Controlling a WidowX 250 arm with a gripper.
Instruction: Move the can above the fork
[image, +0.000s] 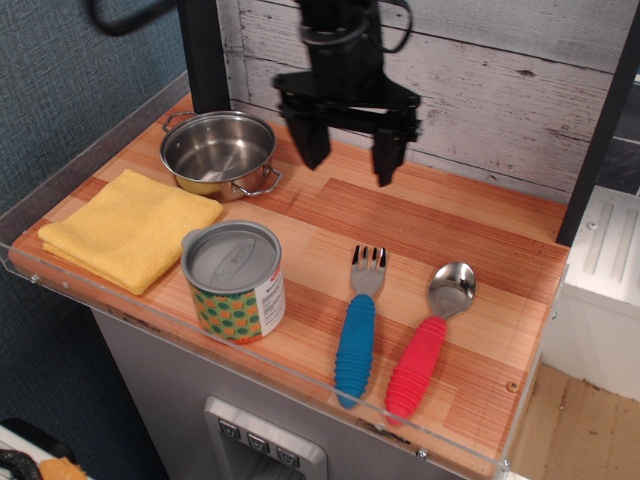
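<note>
End effector (348, 150) hangs above the back of the table (470, 230), jaws spread wide apart, nothing between them. Its two black fingers (312, 143) point downward, clear of the surface, in front of the whitewashed plank wall (520, 90). It is slightly blurred.

Can (234, 281) stands upright near the front edge, left of centre, grey lid up, patterned label facing forward. It is well apart from the end effector.

Fork (358, 322) lies flat to the right of the can, blue handle toward the front edge, tines pointing back. Gap between can and fork; they are not touching.

Spoon (428, 338) with red handle lies just beside the fork on its right, roughly parallel, bowl toward the back.

Yellow cloth (128, 227) lies folded at the left, its corner just beside the can. Steel pot (218, 152) sits behind the cloth at back left, near a black post (203, 50).
</note>
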